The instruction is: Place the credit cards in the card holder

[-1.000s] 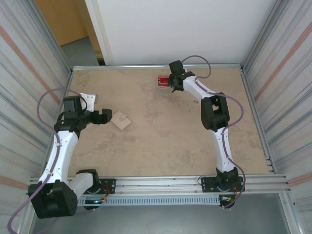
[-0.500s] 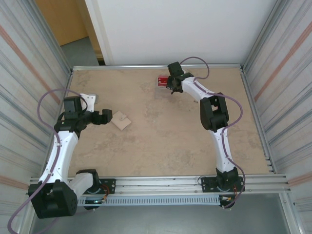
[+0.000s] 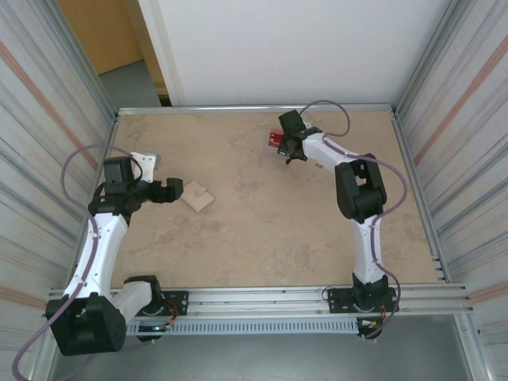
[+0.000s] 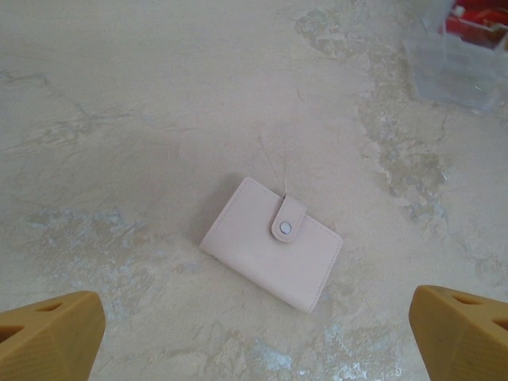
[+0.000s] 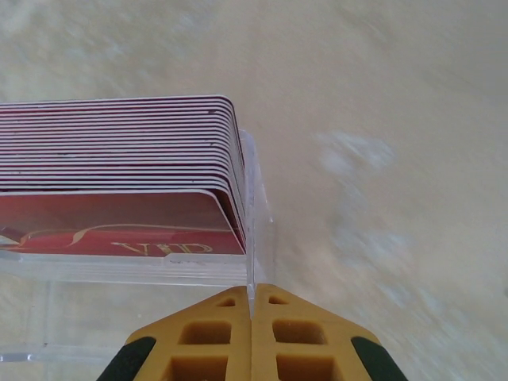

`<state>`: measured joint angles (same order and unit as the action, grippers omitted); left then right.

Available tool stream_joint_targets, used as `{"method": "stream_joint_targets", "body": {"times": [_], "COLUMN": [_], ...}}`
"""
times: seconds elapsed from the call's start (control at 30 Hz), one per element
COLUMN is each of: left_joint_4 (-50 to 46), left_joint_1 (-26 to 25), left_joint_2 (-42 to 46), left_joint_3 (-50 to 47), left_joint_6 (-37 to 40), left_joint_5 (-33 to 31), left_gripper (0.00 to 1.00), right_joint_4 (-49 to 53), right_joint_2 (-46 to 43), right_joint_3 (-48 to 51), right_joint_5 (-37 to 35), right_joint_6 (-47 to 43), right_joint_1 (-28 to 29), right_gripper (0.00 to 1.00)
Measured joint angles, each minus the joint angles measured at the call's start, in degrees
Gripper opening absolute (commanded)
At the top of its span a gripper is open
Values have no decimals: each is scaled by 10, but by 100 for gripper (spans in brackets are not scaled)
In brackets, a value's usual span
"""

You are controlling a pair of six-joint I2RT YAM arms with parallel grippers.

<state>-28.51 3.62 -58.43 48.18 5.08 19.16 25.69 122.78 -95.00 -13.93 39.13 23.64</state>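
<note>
Top external view: a mottled tan bench [image 3: 262,230] fills the frame, with two white and black arms rising from its near edge. The left arm [image 3: 99,238] bends toward the bench's left side. The right arm [image 3: 357,198] stretches to the far middle.

A clear case [image 3: 275,143] sits at the far middle of the bench, well apart from the holder. In the right wrist view the case [image 5: 254,206] holds a tight stack of red cards [image 5: 119,159], their long edges running left to right across the frame. The front card's face carries pale gold script.

The beige holder [image 3: 197,197] lies flat on the left half of the bench, folded shut. In the left wrist view the holder [image 4: 271,242] has its long axis running from upper left to lower right, with the snap tab [image 4: 289,222] on its upper long edge.

The left claw [image 3: 176,190] sits just left of the holder, jaws spread wide and empty. The right claw [image 5: 252,317] has its yellow fingers pressed together at the case's clear wall; whether they pinch the wall cannot be told.
</note>
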Motion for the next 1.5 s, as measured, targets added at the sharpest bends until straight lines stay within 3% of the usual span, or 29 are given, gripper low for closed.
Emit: {"method": "stream_joint_targets", "body": {"times": [0.23, 0.37, 0.57, 0.73, 0.87, 1.1, 1.37, 1.5], "left_joint_4": [0, 2, 2, 18, 38, 74, 127, 124], "left_joint_1": [-3, -12, -27, -38, -31, 26, 28, 30], "left_joint_2": [-4, -17, -52, -81, -124, -225, -290, -323], "left_joint_3": [0, -2, -7, -23, -44, -61, -63, -43], "left_joint_6": [-15, -42, -119, -185, -236, -349, -412, -421], "left_joint_5": [14, 28, 49, 53, 53, 70, 113, 125], "left_gripper": [98, 96, 92, 92, 90, 83, 75, 71], "right_joint_4": [-12, -11, 35, 61, 63, 63, 113, 122], "right_joint_2": [-156, -249, -349, -384, -390, -440, -539, -578], "right_joint_3": [218, 334, 434, 467, 480, 499, 508, 508], "right_joint_5": [-49, -82, -145, -173, -187, -207, -253, -268], "right_joint_6": [62, 134, 273, 369, 414, 460, 461, 408], "right_joint_1": [5, 17, 66, 108, 125, 147, 205, 217], "right_gripper": [0, 4, 0, 3, 14, 25, 35, 47]}}
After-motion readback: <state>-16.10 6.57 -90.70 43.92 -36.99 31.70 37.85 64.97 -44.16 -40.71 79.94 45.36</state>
